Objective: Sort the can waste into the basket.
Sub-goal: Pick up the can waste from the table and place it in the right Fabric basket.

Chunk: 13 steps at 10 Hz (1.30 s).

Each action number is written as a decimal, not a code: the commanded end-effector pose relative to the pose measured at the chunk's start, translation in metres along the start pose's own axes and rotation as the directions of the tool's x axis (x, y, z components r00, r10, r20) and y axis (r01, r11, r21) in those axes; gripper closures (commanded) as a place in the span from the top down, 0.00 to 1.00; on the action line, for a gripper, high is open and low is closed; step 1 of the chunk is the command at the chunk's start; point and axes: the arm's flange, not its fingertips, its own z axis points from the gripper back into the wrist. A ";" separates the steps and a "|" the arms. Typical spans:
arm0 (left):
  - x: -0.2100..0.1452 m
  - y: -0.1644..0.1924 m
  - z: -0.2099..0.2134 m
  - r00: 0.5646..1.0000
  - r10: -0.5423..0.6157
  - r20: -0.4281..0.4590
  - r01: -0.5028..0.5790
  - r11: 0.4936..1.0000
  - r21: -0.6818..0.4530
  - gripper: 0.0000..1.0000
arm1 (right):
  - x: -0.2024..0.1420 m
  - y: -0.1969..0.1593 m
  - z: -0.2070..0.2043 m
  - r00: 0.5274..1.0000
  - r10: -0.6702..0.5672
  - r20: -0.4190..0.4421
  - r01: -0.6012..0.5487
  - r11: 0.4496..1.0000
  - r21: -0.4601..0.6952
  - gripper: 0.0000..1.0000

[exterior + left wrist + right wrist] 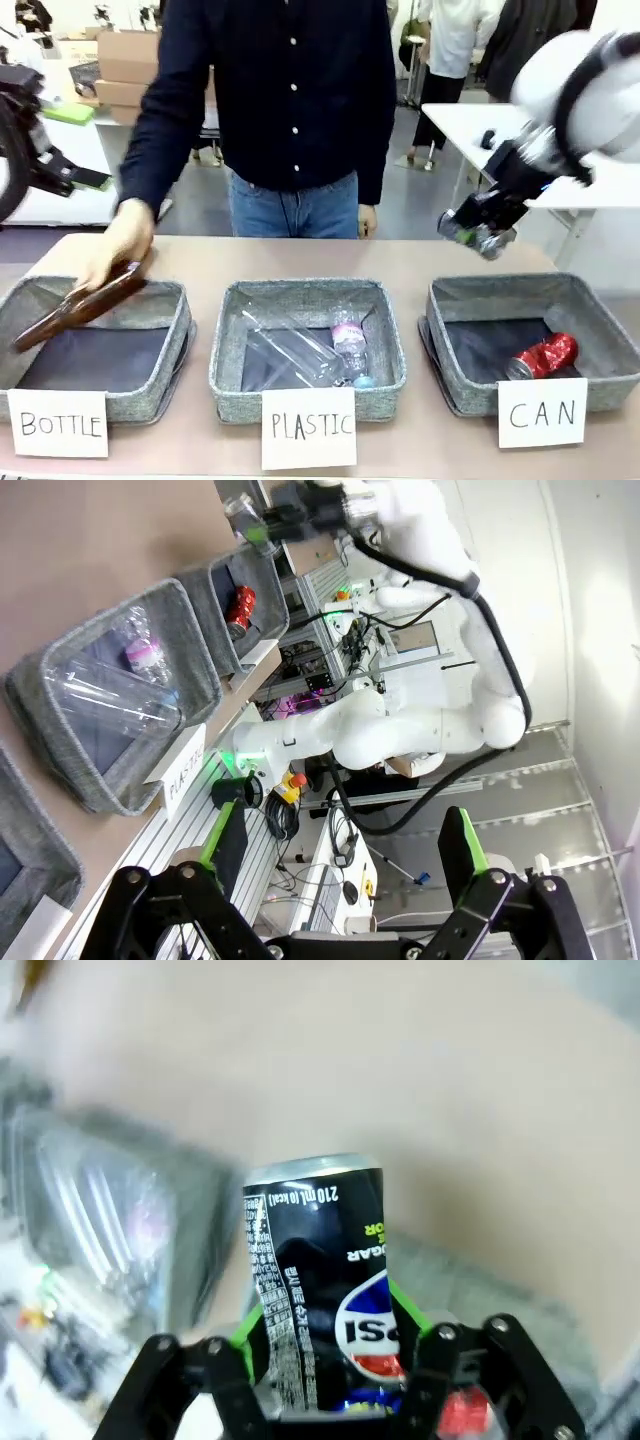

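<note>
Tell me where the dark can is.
Front view, right side: the dark can is held in the right gripper, in the air beyond the far left corner of the CAN basket.

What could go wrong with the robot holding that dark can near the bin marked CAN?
The right tool pinches the black metal drink can near one end, so it might tilt or slip out. It seems to hang by the far rim of the grey woven basket marked CAN, so an early release might miss. A drop could also hit the dented red can inside and bounce.
</note>
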 end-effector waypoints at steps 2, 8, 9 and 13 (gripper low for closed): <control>-0.003 0.000 0.001 1.000 -0.001 -0.007 0.001 1.000 0.002 1.00 | -0.073 -0.012 0.019 0.947 0.200 -0.253 -0.173 0.977 0.124 0.00; -0.003 0.000 0.001 1.000 -0.001 -0.007 0.001 1.000 0.002 1.00 | -0.096 -0.017 0.017 0.947 0.265 -0.184 -0.246 0.962 0.119 0.00; -0.003 0.000 0.001 1.000 -0.001 -0.007 0.001 1.000 0.002 1.00 | -0.096 -0.019 0.017 0.950 0.275 -0.146 -0.252 0.955 0.156 0.97; -0.003 0.000 0.001 1.000 -0.001 -0.007 0.001 1.000 0.002 1.00 | -0.092 -0.023 0.016 0.955 0.267 -0.129 -0.245 0.955 0.169 1.00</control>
